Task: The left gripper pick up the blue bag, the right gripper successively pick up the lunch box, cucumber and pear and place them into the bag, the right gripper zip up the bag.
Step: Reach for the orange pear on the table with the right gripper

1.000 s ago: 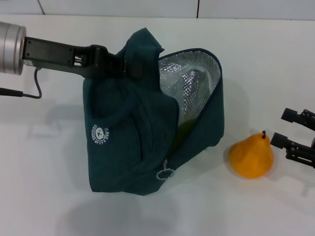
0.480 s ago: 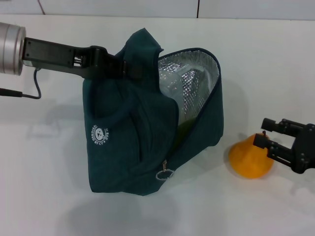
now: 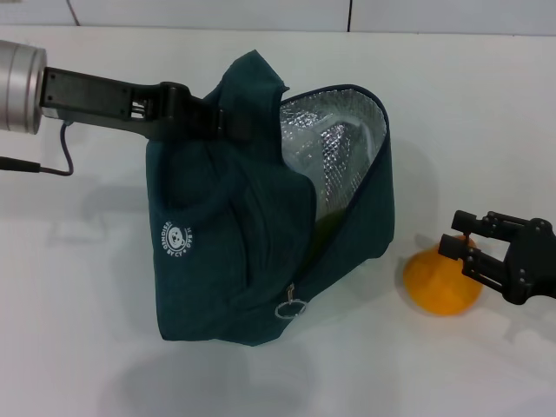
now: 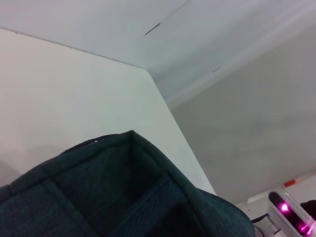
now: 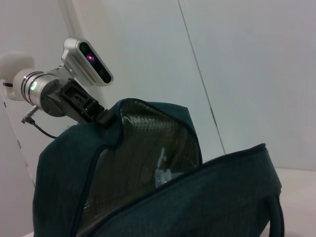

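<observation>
Right gripper (image 3: 462, 244): hanging low over the desk (image 3: 78, 330), fingers spread apart, holding nothing. The pear (image 3: 441, 280), orange-yellow, is lying directly under and between the fingertips, its upper end partly covered by them; whether the fingers are touching the fruit cannot be told. The blue bag (image 3: 252, 226) is standing well apart from this gripper, on its left side, with bare desk lying between bag and pear.

Left gripper (image 3: 228, 122): reaching in from the left and clamping shut on the top edge of the blue bag, holding it upright with the mouth gaping toward the right gripper. Silver lining (image 3: 334, 148) is showing inside the opening, and the zip pull (image 3: 291, 306) is hanging at the bottom front corner.

View differences: the head view alone is showing the pear and the right gripper's fingers. The right wrist view is showing the bag mouth from the side, a pale item (image 5: 162, 175) sitting inside against the lining, and the left gripper pinching the rim. The left wrist view is showing dark bag fabric below mostly pale surroundings.
</observation>
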Motion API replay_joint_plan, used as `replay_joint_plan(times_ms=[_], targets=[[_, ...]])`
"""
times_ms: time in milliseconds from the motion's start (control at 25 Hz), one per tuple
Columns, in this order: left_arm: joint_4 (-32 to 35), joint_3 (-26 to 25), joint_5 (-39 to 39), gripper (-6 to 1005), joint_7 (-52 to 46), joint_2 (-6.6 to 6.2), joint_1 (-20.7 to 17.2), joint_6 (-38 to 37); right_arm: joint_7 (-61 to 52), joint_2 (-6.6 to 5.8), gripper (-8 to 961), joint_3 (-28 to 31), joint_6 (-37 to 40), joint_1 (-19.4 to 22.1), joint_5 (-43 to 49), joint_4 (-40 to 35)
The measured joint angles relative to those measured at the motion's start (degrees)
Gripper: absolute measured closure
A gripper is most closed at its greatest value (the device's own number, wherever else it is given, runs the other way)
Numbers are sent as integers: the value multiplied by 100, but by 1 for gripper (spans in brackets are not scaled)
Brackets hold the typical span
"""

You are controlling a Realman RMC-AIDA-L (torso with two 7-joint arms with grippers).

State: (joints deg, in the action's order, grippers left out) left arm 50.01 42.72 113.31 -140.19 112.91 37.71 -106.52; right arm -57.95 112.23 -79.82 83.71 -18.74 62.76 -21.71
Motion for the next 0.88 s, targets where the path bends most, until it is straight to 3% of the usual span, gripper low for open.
replay_joint_plan(times_ms=[400, 640, 760, 880], targets=[[0, 8, 1, 960, 8, 2, 25, 0, 34, 10, 546, 2, -138, -102, 0, 28], [0, 8, 0, 960, 9, -1, 28, 0, 43, 9, 756, 3, -140, -111, -1, 24], [0, 9, -1, 960, 9, -4, 40, 0, 45, 9, 912, 3, -140, -95, -1, 14], [0, 8, -2, 959, 9, -5, 46, 0, 46, 4, 915, 2, -130, -90, -6, 18]])
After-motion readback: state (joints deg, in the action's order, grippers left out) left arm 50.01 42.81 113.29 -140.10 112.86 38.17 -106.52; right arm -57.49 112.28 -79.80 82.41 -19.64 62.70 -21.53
